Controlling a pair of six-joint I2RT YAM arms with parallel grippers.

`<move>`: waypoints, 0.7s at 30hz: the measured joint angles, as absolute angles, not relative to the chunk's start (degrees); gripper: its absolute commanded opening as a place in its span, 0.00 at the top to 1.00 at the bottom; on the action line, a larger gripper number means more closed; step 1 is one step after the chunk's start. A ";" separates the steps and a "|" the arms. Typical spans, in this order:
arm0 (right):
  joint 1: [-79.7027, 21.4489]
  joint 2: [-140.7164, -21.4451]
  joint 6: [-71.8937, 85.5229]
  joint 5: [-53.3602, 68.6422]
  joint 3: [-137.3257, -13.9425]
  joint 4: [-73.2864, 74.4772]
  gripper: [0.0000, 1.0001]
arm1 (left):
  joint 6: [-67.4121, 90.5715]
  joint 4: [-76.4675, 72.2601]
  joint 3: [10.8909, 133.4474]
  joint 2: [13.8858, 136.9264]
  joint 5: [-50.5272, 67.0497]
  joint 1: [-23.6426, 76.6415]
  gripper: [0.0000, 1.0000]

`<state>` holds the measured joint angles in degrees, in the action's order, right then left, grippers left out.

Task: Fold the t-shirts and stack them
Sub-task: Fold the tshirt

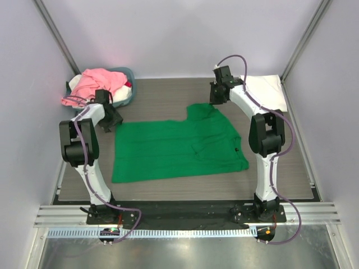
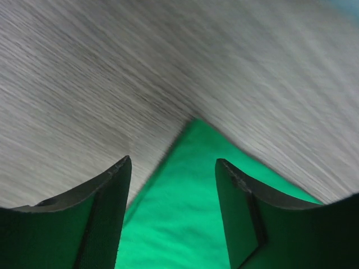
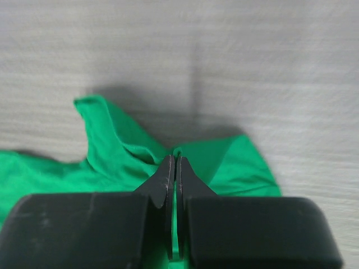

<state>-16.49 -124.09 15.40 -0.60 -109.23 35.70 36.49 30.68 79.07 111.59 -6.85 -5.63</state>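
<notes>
A bright green t-shirt (image 1: 176,148) lies spread flat on the table's middle. My left gripper (image 1: 115,122) is down at its far left corner. In the left wrist view the left gripper (image 2: 173,162) is open, its fingers straddling the pointed corner of the green t-shirt (image 2: 185,218) without pinching it. My right gripper (image 1: 215,101) is at the shirt's far edge. Seen from the right wrist, the right gripper (image 3: 173,159) is shut on a raised fold of the green t-shirt (image 3: 112,151). A white t-shirt (image 1: 266,89) lies folded at the back right. A pink t-shirt (image 1: 101,81) is heaped at the back left.
The pink cloth sits in a round blue-grey basket (image 1: 133,75) in the back left corner, with some white cloth beside it. Grey walls close in both sides and the back. The wood-grain table (image 1: 162,92) shows around the green shirt.
</notes>
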 measured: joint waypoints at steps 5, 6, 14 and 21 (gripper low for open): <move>-16.49 -122.41 16.73 1.85 -102.08 34.28 0.99 | 35.66 29.80 79.61 113.58 -7.81 -5.32 0.41; -16.49 -122.10 16.93 2.13 -100.82 34.13 0.99 | 35.53 29.71 79.61 113.75 -7.97 -5.10 0.41; -16.49 -120.95 17.96 3.11 -96.75 32.56 0.99 | 34.61 29.30 80.51 114.93 -10.00 -3.07 0.49; -16.49 -120.09 18.15 3.36 -95.20 31.48 0.99 | 34.02 29.12 83.00 116.90 -10.09 -2.90 0.67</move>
